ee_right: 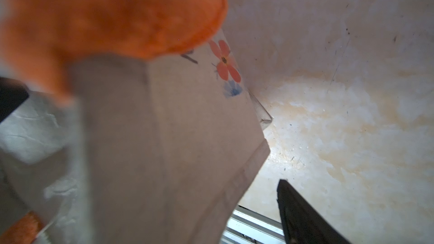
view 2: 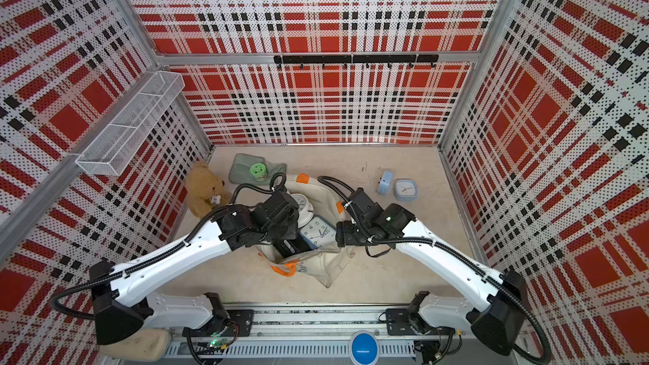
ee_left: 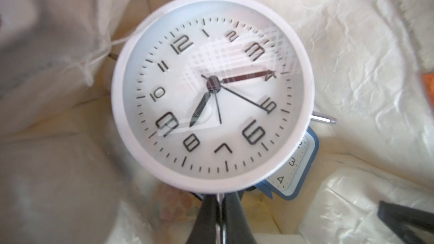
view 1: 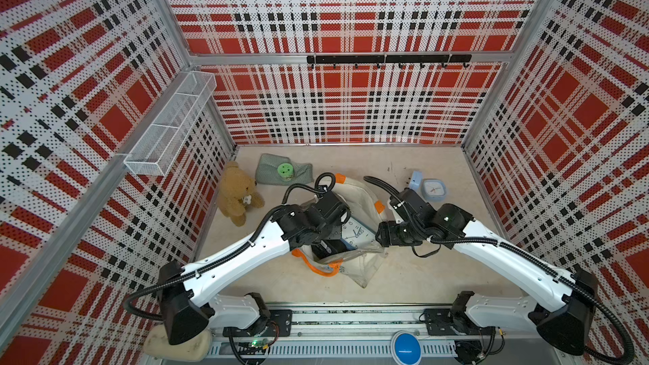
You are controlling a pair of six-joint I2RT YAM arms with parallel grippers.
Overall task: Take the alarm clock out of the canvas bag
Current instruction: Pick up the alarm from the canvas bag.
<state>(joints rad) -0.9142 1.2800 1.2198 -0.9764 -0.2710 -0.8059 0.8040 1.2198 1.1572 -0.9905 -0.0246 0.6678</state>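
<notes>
A robot test cell in a lab, not a lived-in room. Perforated wall panels printed in red, black and white plaid (view 1: 351, 12) box in the space on three sides, held by a bare aluminium frame (view 1: 246, 59). A beige, scuffed tabletop (view 1: 421, 275) fills the lower middle of both top views. Two white-and-black robot arms (view 1: 238, 258) rise from a slotted metal rail (view 1: 351, 321) along the bottom edge, beside a round blue button (view 1: 406, 344). A white wire-mesh basket (view 1: 168, 124) hangs at left and a black hook rail (view 1: 386, 59) at upper centre.
</notes>
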